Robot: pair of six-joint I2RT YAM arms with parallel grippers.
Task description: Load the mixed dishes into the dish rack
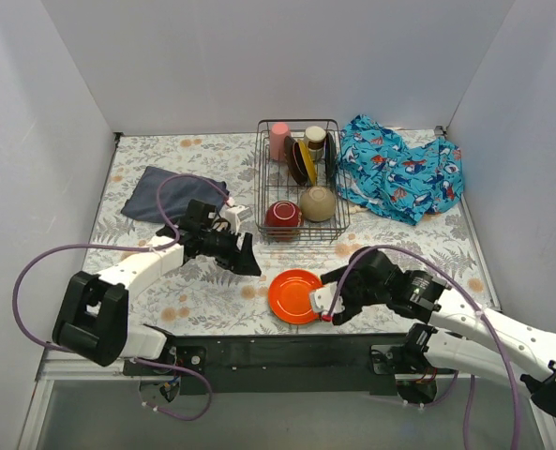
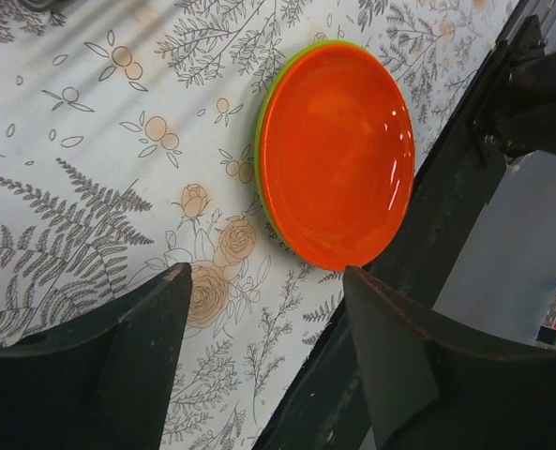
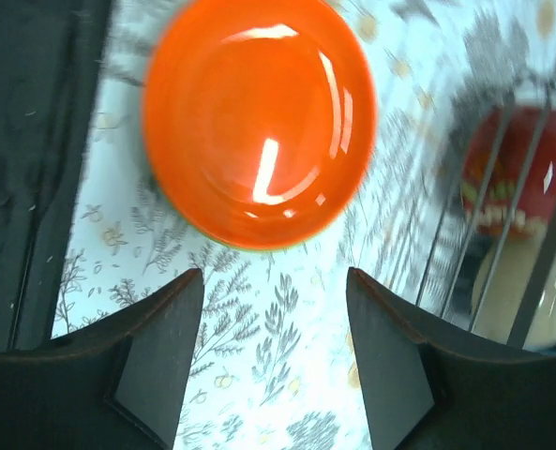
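Observation:
An orange plate [image 1: 294, 295] lies on a green plate near the table's front edge; the green rim [image 2: 260, 141] shows under it in the left wrist view. The dish rack [image 1: 262, 178] stands at the back and holds a pink cup [image 1: 279, 141], a metallic cup [image 1: 315, 139], yellow-brown and dark plates [image 1: 303, 161], a dark red bowl [image 1: 283, 217] and a tan bowl [image 1: 318, 202]. My left gripper [image 1: 247, 255] is open and empty, left of the orange plate [image 2: 338, 155]. My right gripper [image 1: 326, 305] is open and empty at the right rim of the orange plate [image 3: 259, 122].
A blue patterned cloth [image 1: 399, 169] lies right of the rack. A dark navy cloth [image 1: 174, 195] lies at the left. White walls close in three sides. A black rail [image 1: 287, 347] runs along the front edge. The rack's wires [image 3: 531, 234] stand close in the right wrist view.

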